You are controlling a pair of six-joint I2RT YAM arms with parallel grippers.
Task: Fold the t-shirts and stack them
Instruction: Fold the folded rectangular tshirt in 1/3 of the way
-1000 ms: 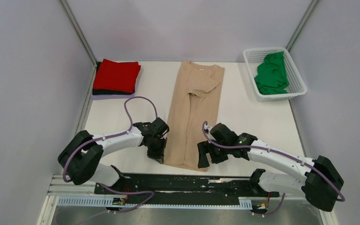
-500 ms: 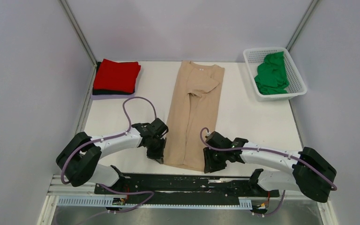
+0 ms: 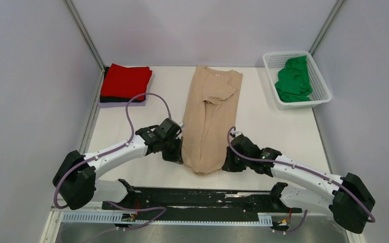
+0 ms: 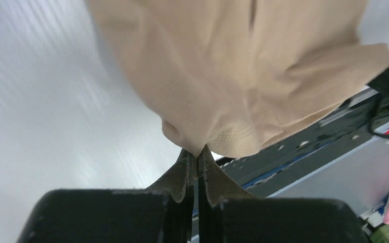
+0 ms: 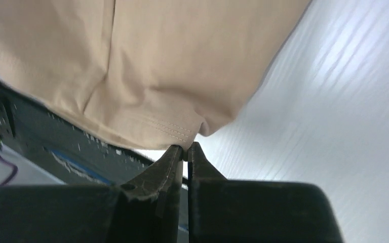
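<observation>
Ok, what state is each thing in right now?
tan t-shirt: folded lengthwise, near hem pinched at both corners.
left gripper: shut on the tan t-shirt.
right gripper: shut on the tan t-shirt.
red t-shirt: folded, atop the dark t-shirt.
dark t-shirt: folded, middle of stack.
green t-shirt: crumpled in the basket.

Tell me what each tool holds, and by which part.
Both hold the tan t-shirt by its near hem: the left tool pinches the left corner, the right tool the right corner.
</observation>
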